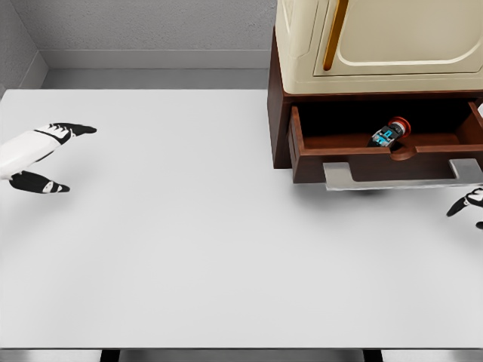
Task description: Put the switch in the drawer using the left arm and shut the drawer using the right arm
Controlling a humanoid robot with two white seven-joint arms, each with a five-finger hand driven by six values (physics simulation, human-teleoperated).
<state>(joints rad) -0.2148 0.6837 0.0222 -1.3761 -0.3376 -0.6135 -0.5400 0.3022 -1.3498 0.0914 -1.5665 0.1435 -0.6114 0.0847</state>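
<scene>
Lying in the open drawer (343, 143), the switch (388, 134) shows no readable label; left robot hand (45, 154) spread, empty.

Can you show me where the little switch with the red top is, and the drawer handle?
small dark switch with red cap (389, 133), head view, on its dark body.
flat grey metal drawer handle (400, 184), head view, on its front bar.
</scene>
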